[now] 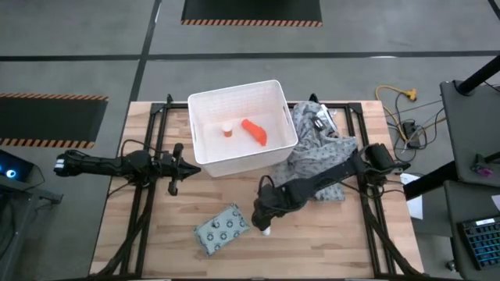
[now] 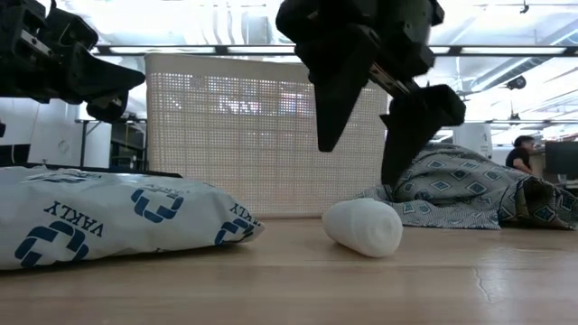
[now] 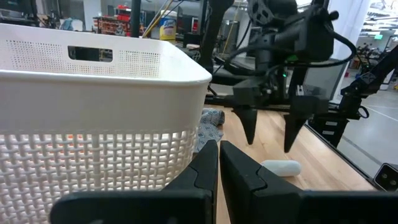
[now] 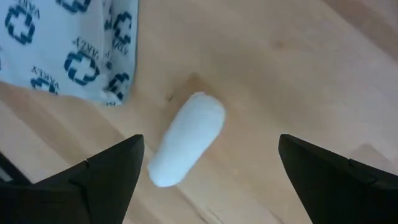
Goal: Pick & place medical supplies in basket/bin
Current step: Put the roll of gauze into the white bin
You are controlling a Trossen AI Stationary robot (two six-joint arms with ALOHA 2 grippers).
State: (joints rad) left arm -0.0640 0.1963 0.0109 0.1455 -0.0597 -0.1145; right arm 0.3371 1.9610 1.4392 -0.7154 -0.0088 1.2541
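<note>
A small white cylinder [image 4: 186, 140] lies on its side on the wooden table, next to the pale dotted packet [image 1: 223, 229], which lies flat. My right gripper [image 4: 210, 142] is open and hovers just above the cylinder [image 2: 364, 226], pointing down, one finger on each side, touching nothing. The white perforated bin [image 1: 205, 152] stands toward the far edge. Inside it lie the orange-red tapered piece [image 1: 255, 131] and a small orange bottle with a white cap [image 1: 227, 130]. My left gripper [image 3: 219, 163] is shut and waits beside the bin's near left corner.
A grey patterned cloth [image 1: 320, 148] is heaped to the right of the bin, under my right arm. Black rails [image 1: 141, 203] run along the table's left and right sides. Bare wood [image 1: 312, 250] shows along the near edge, right of the packet.
</note>
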